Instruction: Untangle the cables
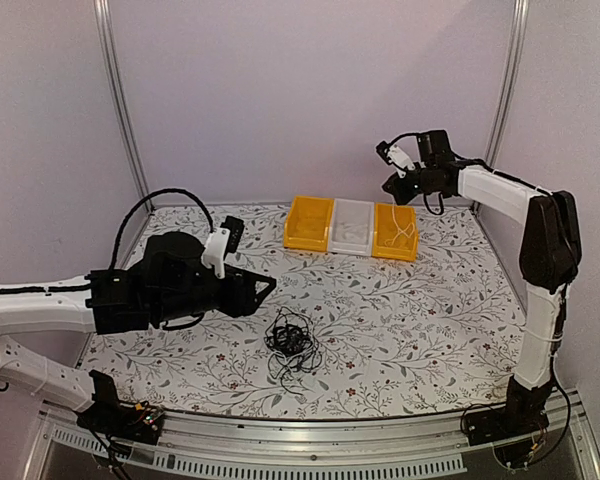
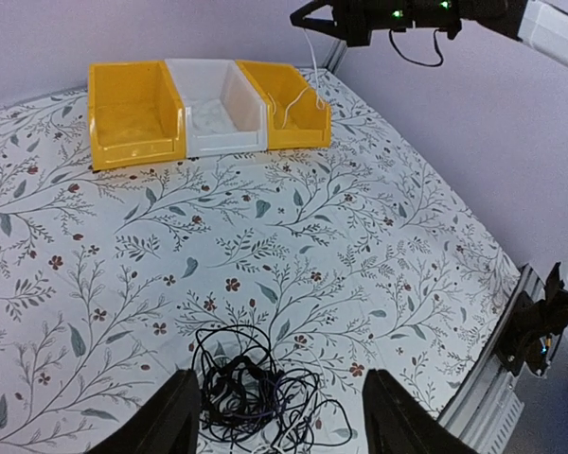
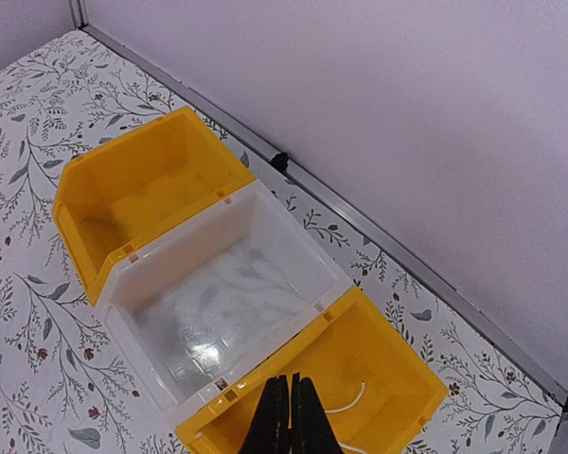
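Cables (image 1: 292, 345) lie knotted on the table (image 1: 430, 330), near middle, close by the left claw (image 1: 270, 287), fingers apart. The left wrist view best shows a white strand (image 2: 310, 66) hanging from the right claw (image 1: 392, 186), which is pinched on it above the right bin (image 2: 298, 118).

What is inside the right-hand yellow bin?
A thin white cable lies in the yellow bin, rising toward the right gripper above. Nothing else shows; the wrist view's fingers hide part of its floor.
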